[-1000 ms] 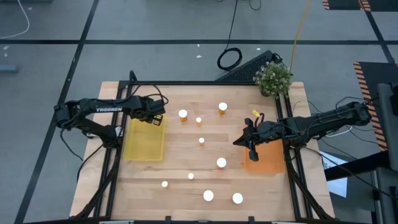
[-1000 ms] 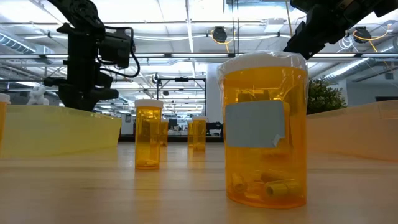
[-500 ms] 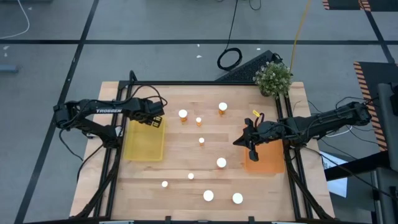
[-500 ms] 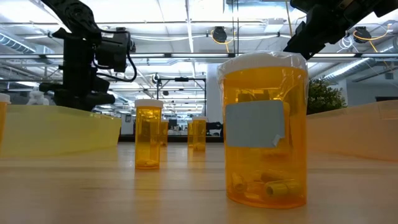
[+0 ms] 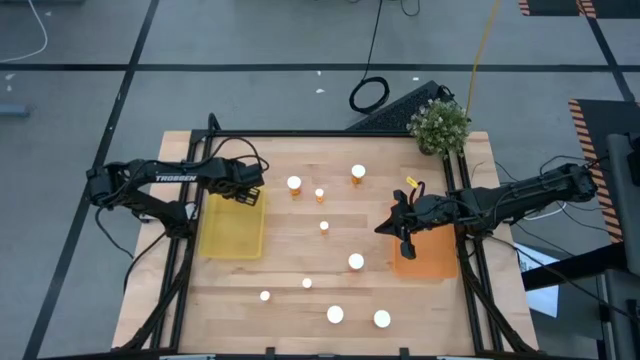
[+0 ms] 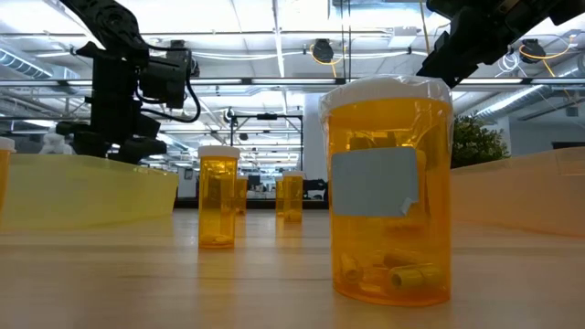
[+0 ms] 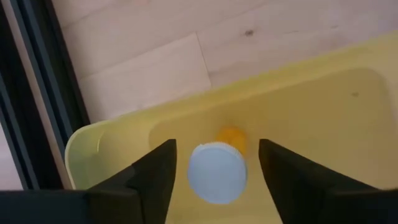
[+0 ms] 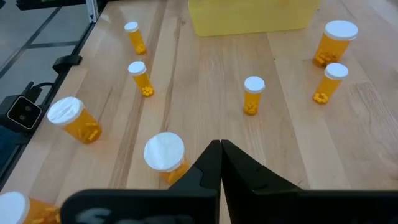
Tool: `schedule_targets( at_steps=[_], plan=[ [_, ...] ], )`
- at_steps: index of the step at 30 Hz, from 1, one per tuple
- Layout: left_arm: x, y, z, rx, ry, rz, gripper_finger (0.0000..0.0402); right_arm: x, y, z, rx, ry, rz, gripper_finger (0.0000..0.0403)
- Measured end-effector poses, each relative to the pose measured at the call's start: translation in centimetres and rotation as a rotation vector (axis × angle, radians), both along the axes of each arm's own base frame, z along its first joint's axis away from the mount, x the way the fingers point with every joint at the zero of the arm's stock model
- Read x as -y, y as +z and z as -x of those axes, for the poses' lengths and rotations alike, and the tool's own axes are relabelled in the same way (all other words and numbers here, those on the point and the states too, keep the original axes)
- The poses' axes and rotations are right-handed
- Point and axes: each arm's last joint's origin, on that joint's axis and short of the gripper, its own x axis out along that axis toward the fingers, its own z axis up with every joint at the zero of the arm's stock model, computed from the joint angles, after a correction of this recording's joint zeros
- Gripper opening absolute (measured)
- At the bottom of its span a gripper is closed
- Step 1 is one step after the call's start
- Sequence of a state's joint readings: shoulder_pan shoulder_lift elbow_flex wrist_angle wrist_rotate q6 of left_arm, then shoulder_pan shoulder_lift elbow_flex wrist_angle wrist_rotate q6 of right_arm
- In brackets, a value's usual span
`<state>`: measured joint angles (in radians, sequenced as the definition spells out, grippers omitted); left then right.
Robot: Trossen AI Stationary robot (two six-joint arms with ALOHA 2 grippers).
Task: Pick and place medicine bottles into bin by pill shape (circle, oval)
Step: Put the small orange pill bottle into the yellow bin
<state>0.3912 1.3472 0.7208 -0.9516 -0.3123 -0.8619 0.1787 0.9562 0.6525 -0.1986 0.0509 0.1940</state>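
Two grippers in view. Left gripper [image 7: 211, 171] over far end of yellow bin [image 5: 232, 225], fingers [image 7: 152, 180] spread apart, white-capped bottle [image 7: 217, 172] standing in bin between them, not gripped. Right gripper [image 8: 220, 163] pinched together, empty, above inner edge of orange bin [image 5: 428, 255]. Nine more bottles upright, scattered on tabletop [image 5: 300, 240] between bins; nearest right gripper, wide-capped one [image 5: 355, 262]. Potted plant [image 5: 439, 125] at far right corner.

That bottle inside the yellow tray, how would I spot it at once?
Find the yellow tray on the table's left side. At its far end, under the left gripper, whose fingers stand open around it, sits one white-capped amber bottle. Every other bottle stands on bare wood.
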Motion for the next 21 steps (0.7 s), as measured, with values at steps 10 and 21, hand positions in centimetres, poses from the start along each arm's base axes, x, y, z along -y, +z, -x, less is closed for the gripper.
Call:
schedule_targets(
  at_steps=[10,21],
  plan=[
    [0.1,1.5,-0.7,-0.005,-0.038,-0.030,0.0232,0.0,0.0,0.0,0.000,0.000,0.000,0.0000],
    [1.0,3.5,-1.9,-0.002,-0.099,-0.059,0.0228,0.0,0.0,0.0,0.000,0.000,0.001,0.0000]
  ],
)
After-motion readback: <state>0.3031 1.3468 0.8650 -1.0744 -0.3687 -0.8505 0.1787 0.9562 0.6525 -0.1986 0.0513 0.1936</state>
